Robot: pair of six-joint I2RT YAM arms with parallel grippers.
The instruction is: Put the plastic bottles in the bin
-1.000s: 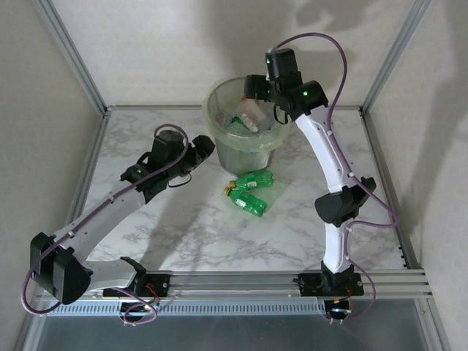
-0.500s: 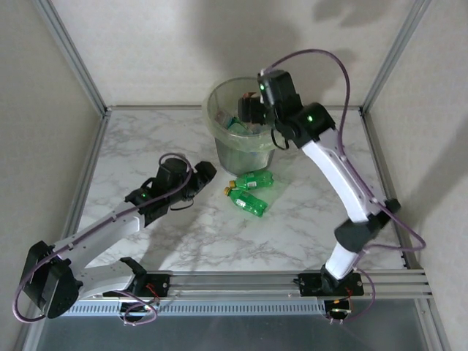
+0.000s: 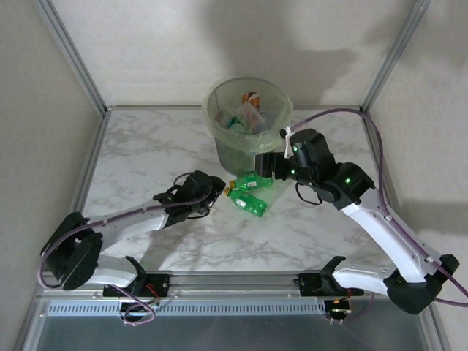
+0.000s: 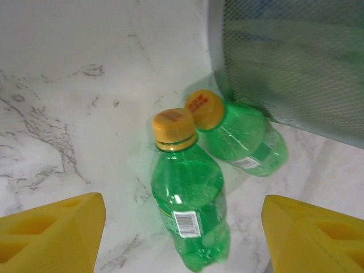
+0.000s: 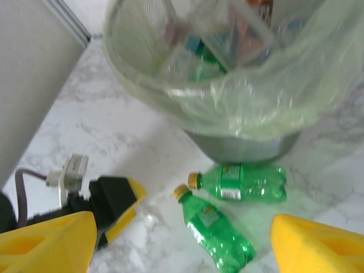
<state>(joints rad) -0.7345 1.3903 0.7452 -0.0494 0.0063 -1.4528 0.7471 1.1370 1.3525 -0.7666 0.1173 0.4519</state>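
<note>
Left gripper point(image 3: 217, 186), jaws wide apart and empty, faces two green bottles lying on the marble table point(image 3: 146, 146). The near green bottle point(image 4: 190, 210) and the far green bottle point(image 4: 244, 139) have their orange caps side by side. The far one lies just beside the bin point(image 3: 212, 117), which holds other bottles point(image 3: 245, 117). Right gripper point(image 3: 267, 164), jaws also apart, hangs above the pair.
</note>
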